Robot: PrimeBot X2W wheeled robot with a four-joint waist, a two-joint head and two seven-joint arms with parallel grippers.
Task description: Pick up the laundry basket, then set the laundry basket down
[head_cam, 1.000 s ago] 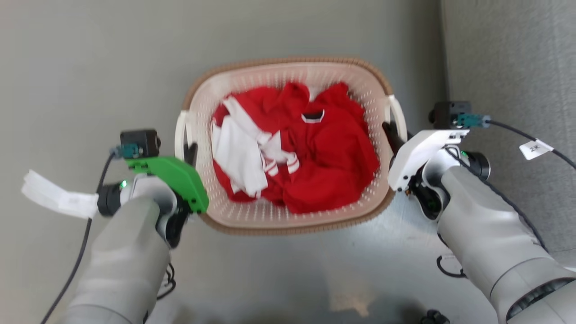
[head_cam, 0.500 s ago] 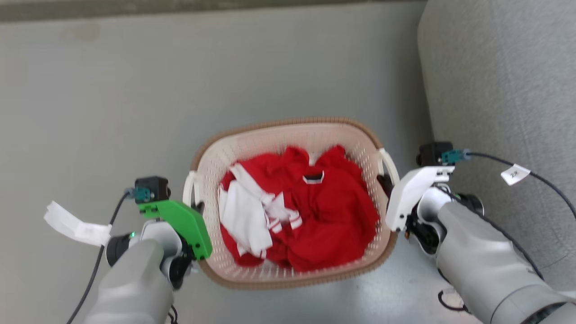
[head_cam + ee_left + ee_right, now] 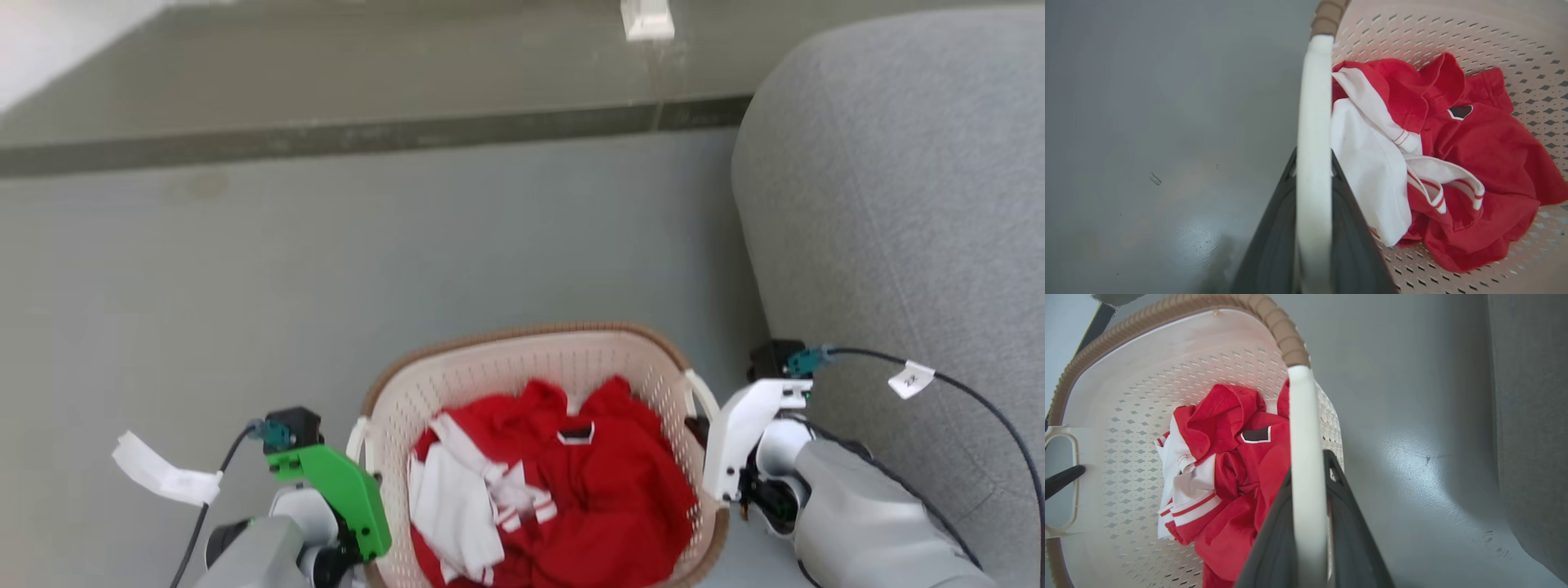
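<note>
The laundry basket (image 3: 522, 341), cream perforated plastic with a brown woven-look rim, sits at the bottom centre of the head view and holds red and white clothes (image 3: 588, 490). My left gripper (image 3: 364, 470), under its green mount, is shut on the basket's left white handle (image 3: 1312, 102); dark fingers (image 3: 1274, 237) press both sides of it. My right gripper (image 3: 698, 429), under its white mount, is shut on the right handle (image 3: 1302, 428), its fingers (image 3: 1349, 522) clamping the bar. Through the far handle in the right wrist view, a left fingertip (image 3: 1061, 479) shows.
A large grey upholstered piece (image 3: 898, 204) stands close on the right, right beside my right arm. Grey floor (image 3: 326, 269) stretches ahead to a dark strip (image 3: 367, 139); a small white object (image 3: 647, 18) lies beyond it. Cables with paper tags (image 3: 910, 378) hang off both wrists.
The whole head picture has shifted: basket and both grippers now sit lower and look a little smaller, with more floor and upholstery showing ahead. Both grippers stay shut on the handles.
</note>
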